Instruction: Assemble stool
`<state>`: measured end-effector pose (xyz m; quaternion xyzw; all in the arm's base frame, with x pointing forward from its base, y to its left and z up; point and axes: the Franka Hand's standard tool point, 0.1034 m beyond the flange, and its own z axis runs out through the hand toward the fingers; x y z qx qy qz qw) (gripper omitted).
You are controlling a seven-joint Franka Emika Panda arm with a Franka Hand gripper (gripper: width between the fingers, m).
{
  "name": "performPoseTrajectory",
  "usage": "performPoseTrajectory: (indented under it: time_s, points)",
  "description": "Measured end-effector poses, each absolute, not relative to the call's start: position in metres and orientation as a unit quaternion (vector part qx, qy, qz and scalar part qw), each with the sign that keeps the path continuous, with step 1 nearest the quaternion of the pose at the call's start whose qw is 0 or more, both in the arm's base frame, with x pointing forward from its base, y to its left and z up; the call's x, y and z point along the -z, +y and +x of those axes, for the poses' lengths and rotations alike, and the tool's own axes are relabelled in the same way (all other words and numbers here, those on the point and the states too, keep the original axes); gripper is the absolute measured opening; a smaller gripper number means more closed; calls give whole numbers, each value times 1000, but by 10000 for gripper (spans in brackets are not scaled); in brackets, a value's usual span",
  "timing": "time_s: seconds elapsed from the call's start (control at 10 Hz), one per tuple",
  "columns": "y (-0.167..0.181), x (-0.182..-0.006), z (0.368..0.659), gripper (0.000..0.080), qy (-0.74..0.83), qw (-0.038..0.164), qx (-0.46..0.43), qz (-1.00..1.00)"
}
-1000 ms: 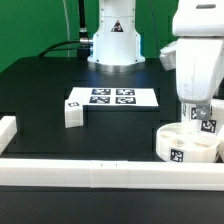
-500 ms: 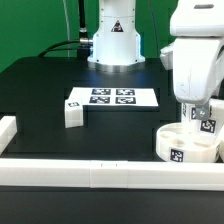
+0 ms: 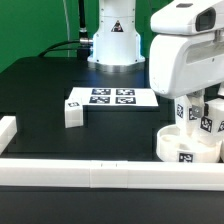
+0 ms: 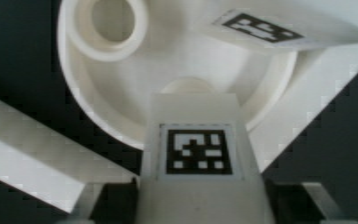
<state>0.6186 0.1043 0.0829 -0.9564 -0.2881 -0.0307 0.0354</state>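
Black tabletop: gripper clenched on a leg block at the round seat; tilted or off-socket entry could jam it or shove the seat.

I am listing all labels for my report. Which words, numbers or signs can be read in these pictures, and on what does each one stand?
No words, brands or numbers can be read anywhere.
The only signs are a warning triangle on the far robot arm's base and black-and-white square tags without letters: four on the marker board, others on the loose leg, the seat and the held leg.
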Motion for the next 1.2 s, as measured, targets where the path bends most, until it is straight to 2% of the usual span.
performPoseTrajectory:
  time_s: [1.2]
  points:
    - [111, -79, 616, 340, 148, 58, 17, -987]
